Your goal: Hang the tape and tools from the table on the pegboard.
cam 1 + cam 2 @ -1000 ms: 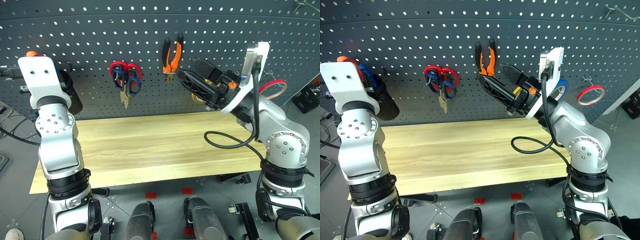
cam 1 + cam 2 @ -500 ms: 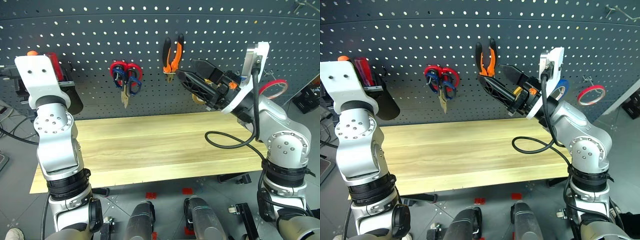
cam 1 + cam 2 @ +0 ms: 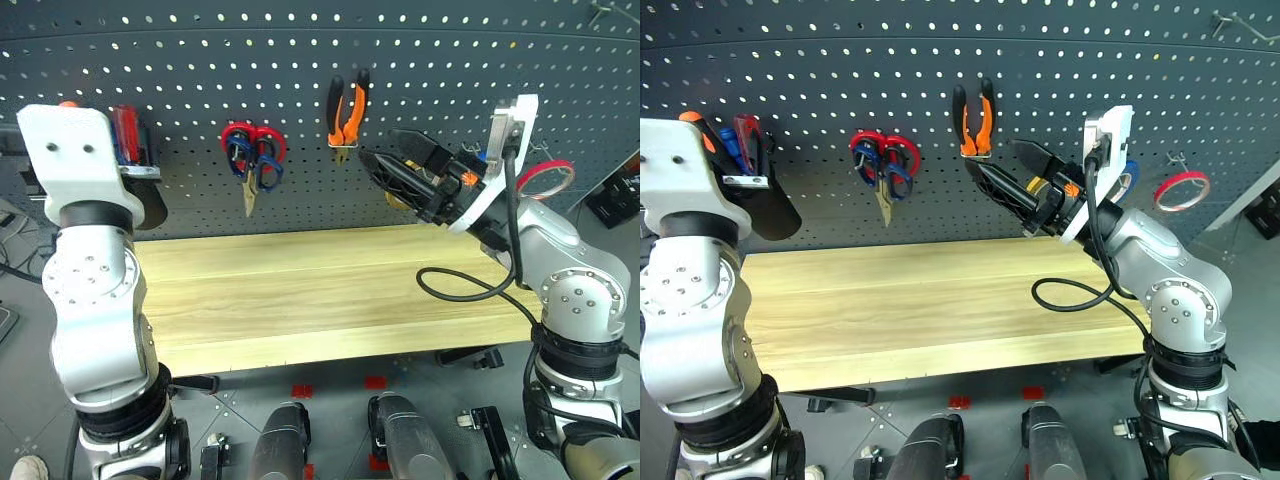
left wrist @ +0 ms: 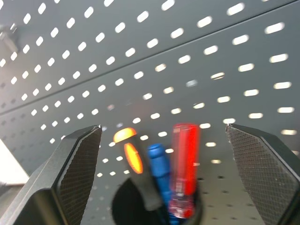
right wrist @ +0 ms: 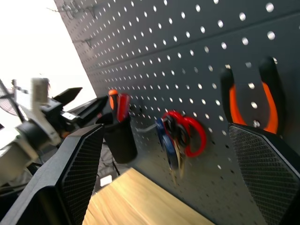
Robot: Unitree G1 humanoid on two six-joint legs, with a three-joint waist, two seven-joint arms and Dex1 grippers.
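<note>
The two head views look forward and down from above the arms, facing the pegboard [image 3: 300, 60] square-on with the table [image 3: 300, 290] below it. They share almost the whole scene, set slightly apart sideways.

The left wrist view looks along the left gripper [image 4: 166, 173], tilted upward and close to the board; the cup of screwdrivers [image 4: 157, 178] sits straight ahead between its spread fingers.

The right wrist view looks along the right gripper [image 5: 178, 178], slanting across the board from farther off. Ahead of its fingers lie the pliers [image 5: 251, 101], both scissors [image 5: 180, 138] and the same cup.
</note>
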